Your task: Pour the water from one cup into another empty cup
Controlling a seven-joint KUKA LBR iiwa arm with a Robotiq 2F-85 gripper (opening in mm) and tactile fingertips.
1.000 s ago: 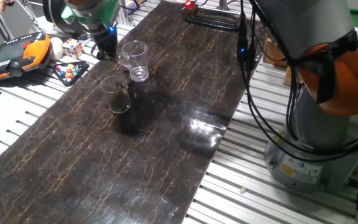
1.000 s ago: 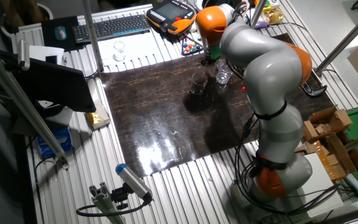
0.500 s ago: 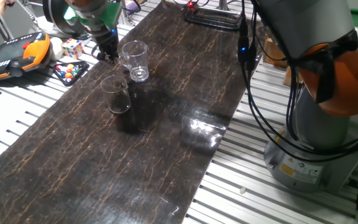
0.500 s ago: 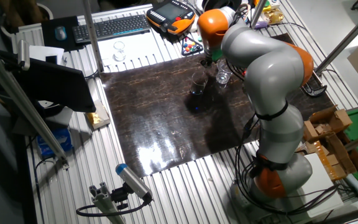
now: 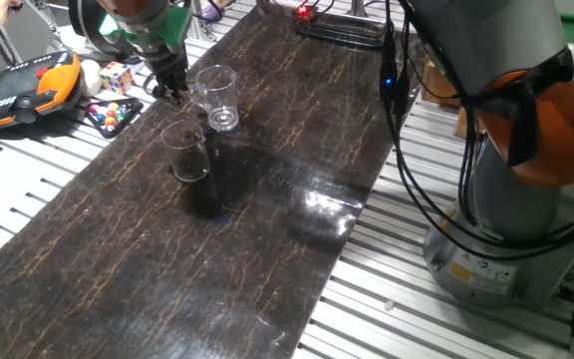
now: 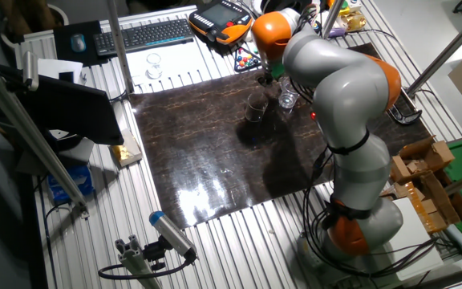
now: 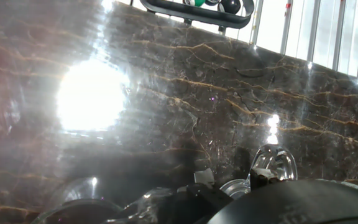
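Two clear cups stand apart on the dark marble-patterned mat (image 5: 267, 199). From left, we see the gripper (image 5: 171, 84) raised beside the tumbler (image 5: 217, 97), gripping nothing it seems; its fingers are parted partway. The tapered cup (image 5: 186, 151) sits nearer.

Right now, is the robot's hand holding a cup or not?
Gripper: holding nothing, beside the tapered cup; partly open.
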